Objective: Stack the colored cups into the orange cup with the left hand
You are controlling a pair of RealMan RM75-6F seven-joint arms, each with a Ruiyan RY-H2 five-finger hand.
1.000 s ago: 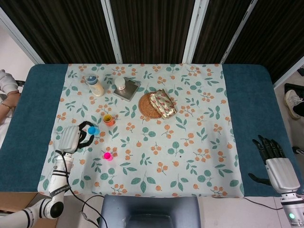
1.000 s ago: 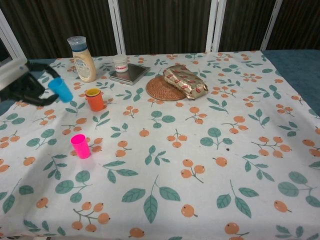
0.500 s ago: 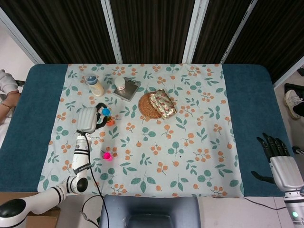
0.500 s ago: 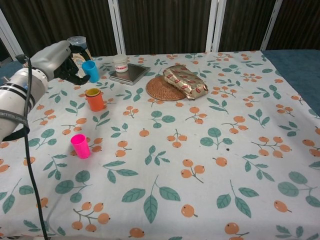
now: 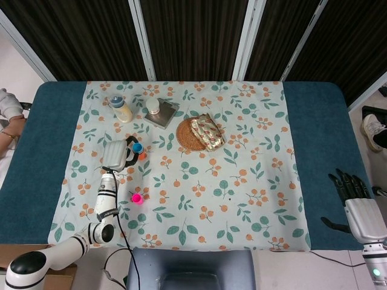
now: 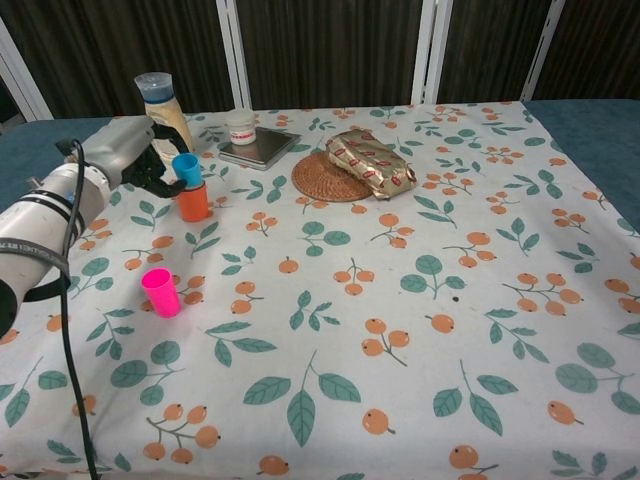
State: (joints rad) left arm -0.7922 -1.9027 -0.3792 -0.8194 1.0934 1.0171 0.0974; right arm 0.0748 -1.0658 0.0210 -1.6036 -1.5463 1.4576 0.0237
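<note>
The left hand [image 6: 135,160] is holding the small blue plastic cup [image 6: 187,168] in its fingers, upright and directly over the orange plastic cup [image 6: 193,202] on the worktop; to seat it cleanly, it is best kept centred and vertical, then released only once nested, while the forearm is reaching in low from the left

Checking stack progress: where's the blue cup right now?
Left side in both views: the left hand holds the blue cup directly over the orange cup.
</note>
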